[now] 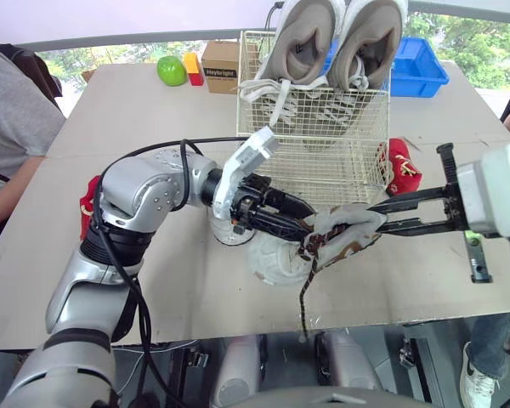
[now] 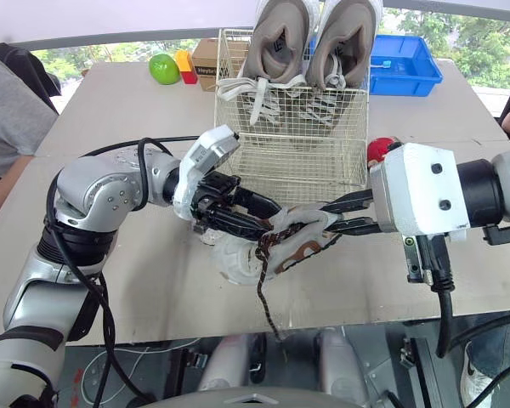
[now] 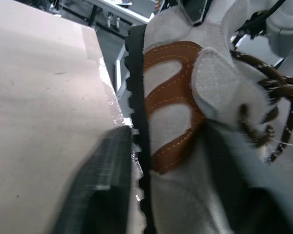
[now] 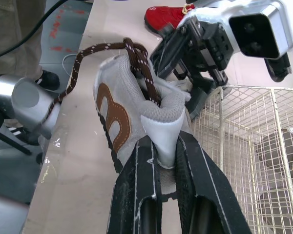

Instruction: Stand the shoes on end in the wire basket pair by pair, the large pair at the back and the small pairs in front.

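— So, what are you holding?
— My right gripper [image 4: 166,146] is pinched on the padded heel collar of the small grey shoe [image 1: 344,229]. My left gripper [image 1: 299,226] is closing on its side wall by the sole, with one finger inside as far as I can judge. The shoe hangs just in front of the wire basket [image 1: 344,166], above a white shoe [image 1: 268,259] lying on the table [image 1: 195,289].
— How will it handle?
— Light and soft, I reckon. The collar crumples under my pads, so the stiff sole is the surer hold. Its brown lace [image 1: 303,297] dangles down to the table's near edge and could snag on the wire.
— Any room?
— The large grey sneakers [image 1: 310,38] stand on end at the back, and the front of the basket is open. A red shoe [image 1: 399,166] lies just beside the basket's right side, near my right arm.
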Controlling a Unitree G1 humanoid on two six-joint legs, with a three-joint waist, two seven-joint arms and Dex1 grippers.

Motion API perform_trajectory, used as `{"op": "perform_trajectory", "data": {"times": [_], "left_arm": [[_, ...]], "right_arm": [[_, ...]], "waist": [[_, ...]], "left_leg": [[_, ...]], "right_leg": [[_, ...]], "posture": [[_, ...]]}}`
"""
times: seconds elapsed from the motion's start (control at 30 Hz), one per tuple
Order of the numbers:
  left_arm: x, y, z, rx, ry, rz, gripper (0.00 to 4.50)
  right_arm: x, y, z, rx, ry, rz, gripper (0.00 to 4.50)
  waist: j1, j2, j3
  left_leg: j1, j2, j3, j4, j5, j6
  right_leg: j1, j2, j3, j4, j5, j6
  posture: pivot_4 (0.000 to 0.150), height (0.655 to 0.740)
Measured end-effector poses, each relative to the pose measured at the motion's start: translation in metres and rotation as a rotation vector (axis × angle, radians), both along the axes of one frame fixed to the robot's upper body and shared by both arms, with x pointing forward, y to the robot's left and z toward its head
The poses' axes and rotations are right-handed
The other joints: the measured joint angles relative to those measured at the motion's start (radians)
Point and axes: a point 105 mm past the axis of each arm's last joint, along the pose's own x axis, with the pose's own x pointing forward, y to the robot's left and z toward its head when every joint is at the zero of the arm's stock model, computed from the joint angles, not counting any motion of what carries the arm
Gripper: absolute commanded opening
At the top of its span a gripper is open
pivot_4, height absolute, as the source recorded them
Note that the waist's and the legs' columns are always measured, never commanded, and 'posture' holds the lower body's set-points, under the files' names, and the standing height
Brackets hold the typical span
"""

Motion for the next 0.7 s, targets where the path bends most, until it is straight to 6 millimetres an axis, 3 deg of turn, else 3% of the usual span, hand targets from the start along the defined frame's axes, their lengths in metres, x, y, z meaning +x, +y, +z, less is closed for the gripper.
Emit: {"op": "perform_trajectory", "data": {"times": [0.07, 0.13, 0.23, 0.33, 0.43, 0.53, 0.6, 0.7], "left_arm": [[0.000, -0.001, 0.000, -0.004, 0.000, -0.003, 0.24], [0.001, -0.001, 0.001, -0.017, 0.000, 0.011, 0.03], [0.005, -0.003, 0.002, -0.056, 0.002, 0.067, 0.00], [0.012, -0.006, 0.008, -0.106, -0.014, 0.137, 0.00], [0.033, 0.000, 0.036, -0.251, -0.092, 0.291, 0.00], [0.054, 0.011, 0.074, -0.431, -0.223, 0.470, 0.00], [0.062, 0.007, 0.082, -0.487, -0.299, 0.548, 0.00], [0.067, 0.004, 0.079, -0.493, -0.355, 0.592, 0.00]], "right_arm": [[0.001, 0.000, 0.001, 0.008, 0.005, -0.003, 0.00], [0.003, -0.001, 0.001, 0.011, 0.009, -0.013, 0.00], [0.013, -0.008, 0.000, 0.039, 0.042, -0.093, 1.08], [0.023, -0.027, -0.006, 0.102, 0.118, -0.224, 2.64], [0.038, -0.058, -0.012, 0.223, 0.161, -0.460, 3.93], [0.051, -0.070, -0.008, 0.420, 0.149, -0.623, 3.93], [0.054, -0.054, 0.002, 0.608, 0.161, -0.615, 3.93], [0.056, -0.033, 0.007, 0.711, 0.199, -0.592, 3.93]], "waist": [[0.000, 0.000, 0.000], [0.000, 0.000, 0.000], [0.001, 0.000, 0.000], [0.010, 0.000, 0.000], [0.021, -0.001, 0.000], [0.019, -0.001, 0.000], [0.015, -0.001, -0.001], [0.012, 0.000, 0.000]], "left_leg": [[0.000, 0.000, 0.000, 0.000, 0.000, 0.000], [0.000, 0.000, 0.000, 0.000, 0.000, 0.000], [0.000, 0.000, 0.000, 0.000, 0.000, 0.000], [0.000, 0.000, 0.000, 0.001, 0.000, 0.000], [0.000, -0.001, 0.000, 0.001, 0.000, 0.000], [0.002, -0.001, 0.000, 0.002, 0.000, 0.000], [0.002, -0.001, 0.000, 0.003, 0.000, 0.000], [0.002, -0.001, 0.000, 0.003, 0.000, 0.000]], "right_leg": [[0.000, 0.000, 0.000, 0.000, 0.000, 0.000], [0.000, 0.000, 0.000, 0.000, 0.000, 0.000], [0.000, 0.000, 0.000, 0.001, 0.000, 0.000], [0.001, 0.000, 0.000, 0.001, 0.002, 0.004], [0.001, 0.000, -0.001, 0.001, 0.003, 0.004], [0.002, 0.000, 0.001, 0.003, 0.003, 0.004], [0.002, 0.001, 0.001, 0.004, 0.003, 0.004], [0.002, 0.002, 0.001, 0.005, 0.003, 0.004]], "posture": [[0.150, 0.7400], [0.150, 0.7400], [0.150, 0.7400], [0.150, 0.7400], [0.150, 0.7400], [0.150, 0.7400], [0.150, 0.7400], [0.150, 0.7400]]}}
